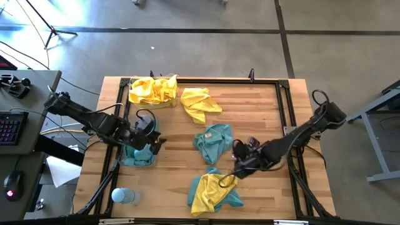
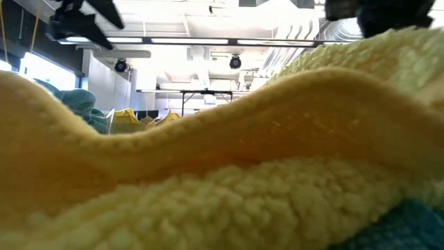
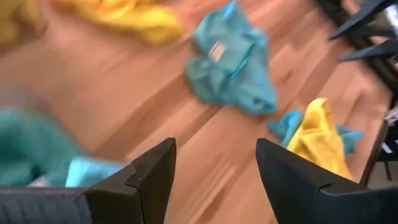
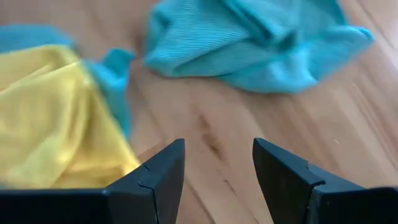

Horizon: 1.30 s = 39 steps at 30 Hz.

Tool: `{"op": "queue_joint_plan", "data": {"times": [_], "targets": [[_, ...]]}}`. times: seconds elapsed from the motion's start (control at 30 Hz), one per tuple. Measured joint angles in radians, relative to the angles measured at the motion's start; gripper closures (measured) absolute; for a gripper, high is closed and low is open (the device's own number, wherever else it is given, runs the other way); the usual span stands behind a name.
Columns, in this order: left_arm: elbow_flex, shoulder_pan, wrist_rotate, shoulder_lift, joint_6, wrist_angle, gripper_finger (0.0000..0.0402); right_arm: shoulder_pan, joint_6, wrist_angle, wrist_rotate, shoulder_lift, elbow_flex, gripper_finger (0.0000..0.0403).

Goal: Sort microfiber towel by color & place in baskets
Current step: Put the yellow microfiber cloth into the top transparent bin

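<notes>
Yellow towels (image 1: 152,90) are heaped at the table's far left, and teal towels (image 1: 137,154) at its left side; the baskets' clear walls hardly show. A loose yellow towel (image 1: 200,103) lies far of centre, and a teal towel (image 1: 212,142) lies crumpled at centre. Near the front edge a yellow towel (image 1: 209,192) rests on a teal one (image 1: 232,199). My left gripper (image 1: 157,144) hangs open above the teal heap's right edge. My right gripper (image 4: 217,174) is open over bare wood between the front yellow towel (image 4: 56,118) and the centre teal towel (image 4: 261,43).
A pale blue bottle (image 1: 123,195) lies at the near left corner. A black metal frame (image 1: 284,106) runs round the table. The front yellow towel (image 2: 243,173) fills the low view. Bare wood (image 1: 262,112) lies at the far right.
</notes>
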Motion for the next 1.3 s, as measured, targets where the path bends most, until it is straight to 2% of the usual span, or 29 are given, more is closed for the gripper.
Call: {"op": "queue_joint_plan", "data": {"times": [0.23, 0.33, 0.43, 0.5, 0.6, 0.7, 0.93, 1.07, 1.2, 1.3], "targets": [[0.0, -0.002, -0.029, 0.068, 0.316, 0.286, 0.019, 0.071, -0.246, 0.328, -0.065, -0.1, -0.182, 0.0217], [0.005, -0.014, -0.029, 0.142, 0.434, 0.398, 0.019, 0.095, -0.424, 0.496, -0.067, -0.093, -0.246, 0.0217], [0.043, -0.017, -0.026, 0.231, 0.486, 0.418, 0.019, 0.101, -0.592, 0.679, -0.071, -0.063, -0.276, 0.0217], [0.077, -0.017, -0.018, 0.288, 0.504, 0.406, 0.019, 0.098, -0.677, 0.74, -0.077, -0.035, -0.275, 0.0217], [0.121, -0.017, -0.003, 0.366, 0.594, 0.389, 0.019, 0.088, -0.774, 0.746, -0.09, 0.026, -0.238, 0.0217], [0.158, -0.017, 0.01, 0.423, 0.638, 0.392, 0.019, 0.064, -0.818, 0.749, -0.161, 0.097, -0.19, 0.0217], [0.18, -0.017, 0.011, 0.471, 0.602, 0.391, 0.019, 0.01, -0.85, 0.748, -0.32, 0.258, -0.084, 0.0217], [0.181, -0.019, 0.012, 0.471, 0.53, 0.392, 0.019, 0.001, -0.875, 0.743, -0.415, 0.322, -0.059, 0.022], [0.181, -0.024, 0.011, 0.469, 0.478, 0.394, 0.019, -0.001, -0.876, 0.707, -0.432, 0.334, -0.058, 0.0256], [0.181, -0.03, 0.011, 0.469, 0.471, 0.395, 0.019, -0.001, -0.892, 0.683, -0.433, 0.334, -0.058, 0.0317]]}}
